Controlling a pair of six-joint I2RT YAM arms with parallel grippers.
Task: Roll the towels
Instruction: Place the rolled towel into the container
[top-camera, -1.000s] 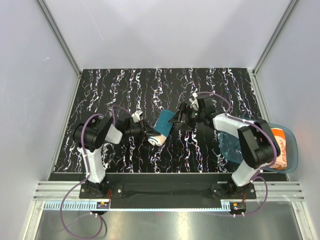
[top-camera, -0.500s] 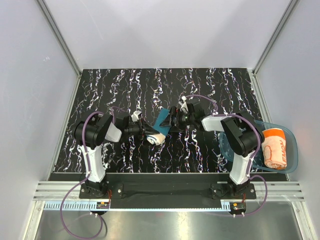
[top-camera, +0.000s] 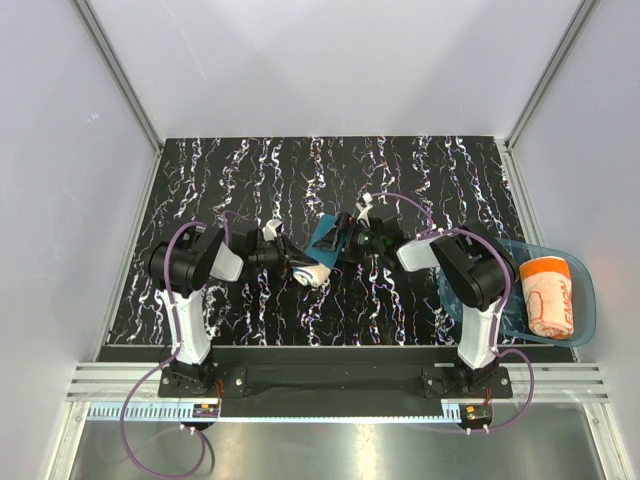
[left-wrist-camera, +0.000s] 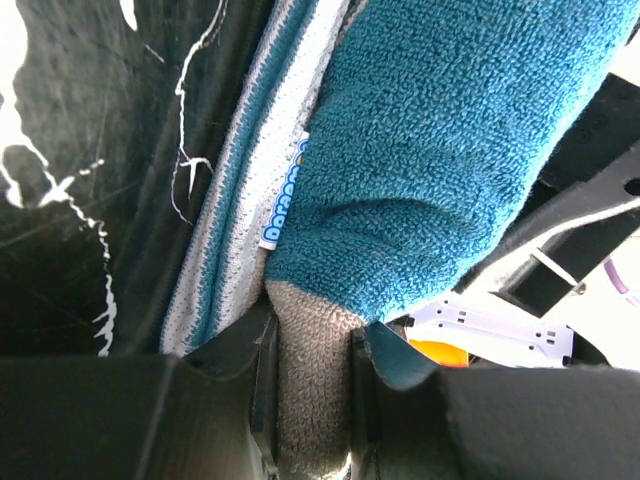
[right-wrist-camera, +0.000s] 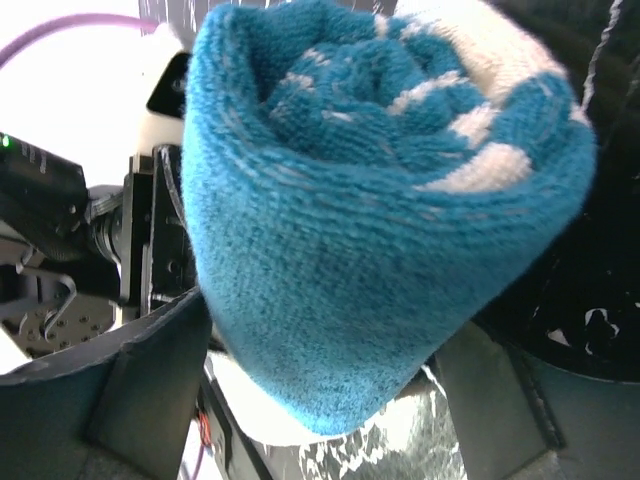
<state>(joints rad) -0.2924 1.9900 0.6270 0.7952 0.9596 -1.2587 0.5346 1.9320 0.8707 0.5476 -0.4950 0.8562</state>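
Teal towel (top-camera: 328, 240) lies between my grippers, long axis slanting from the left gripper (top-camera: 306, 270) away toward the right gripper (top-camera: 352, 240). Left fingers pinch its cream end. Right fingers stand wide, straddling the rolled end. Table (top-camera: 230, 170) edges are well apart from both. The orange towel (top-camera: 552, 297) lies rolled in the tray (top-camera: 455, 300), far right.

Overhead camera looks down; both close wrist cameras apparently share the teal towel (left-wrist-camera: 430, 150).
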